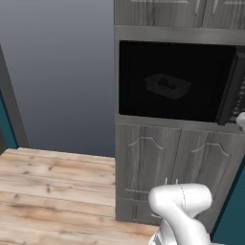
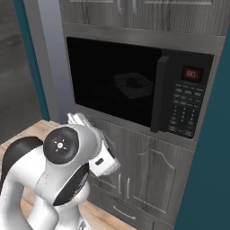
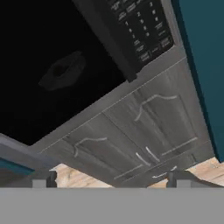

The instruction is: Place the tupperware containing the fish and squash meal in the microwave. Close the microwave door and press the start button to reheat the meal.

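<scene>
The microwave [image 2: 134,85] is built into grey cabinetry, and its door [image 2: 108,63] lies flat against the front. Through the dark window the tupperware [image 2: 132,85] [image 1: 167,86] [image 3: 63,70] rests on the cavity floor. The meal shows only as a dark patch inside it; I make out no colour. A black bar handle [image 2: 158,96] [image 1: 230,88] runs down the door's right side. Beside it are the grey keypad [image 2: 184,108] [image 3: 140,30] and the red display [image 2: 192,73]. My gripper [image 3: 111,180] is open and holds nothing, some way in front of and below the microwave.
Grey wood-grain cabinet doors [image 2: 148,175] [image 1: 172,167] stand under the microwave, more above it. A teal wall [image 2: 211,157] rises close on the right. A wooden surface [image 1: 52,191] spreads to the lower left. My arm's elbow [image 2: 67,152] is near the lower cabinets.
</scene>
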